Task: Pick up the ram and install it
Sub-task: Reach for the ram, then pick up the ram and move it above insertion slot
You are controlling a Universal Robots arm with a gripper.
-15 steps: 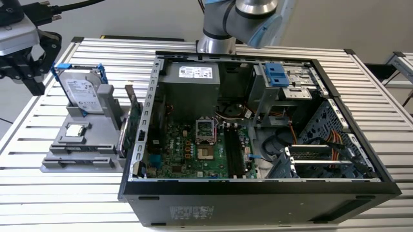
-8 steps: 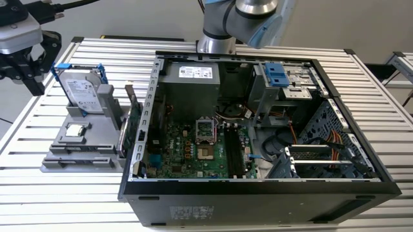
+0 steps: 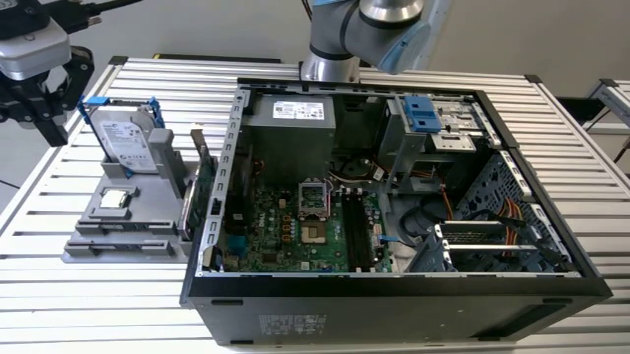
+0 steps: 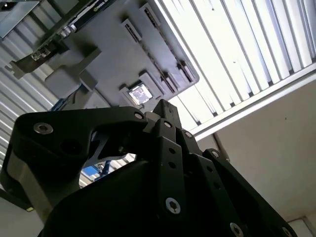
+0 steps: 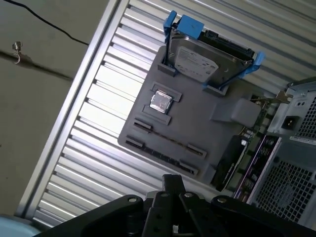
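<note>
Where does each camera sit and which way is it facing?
Exterior view: off the arm, raised, looking down on the table, computer case and grey fixture; shows the arm, and the gripper at the exterior view's left.
First wrist view: on the wrist, looking past the gripper at the fixture's hard drive.
Second wrist view: on the wrist, behind the gripper, facing the fixture.
Both wrist views share gripper, fixture, processor chip.

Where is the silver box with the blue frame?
The hard drive stands upright at the far end of the grey tray, on the exterior view's left, beside the open computer case.
</note>
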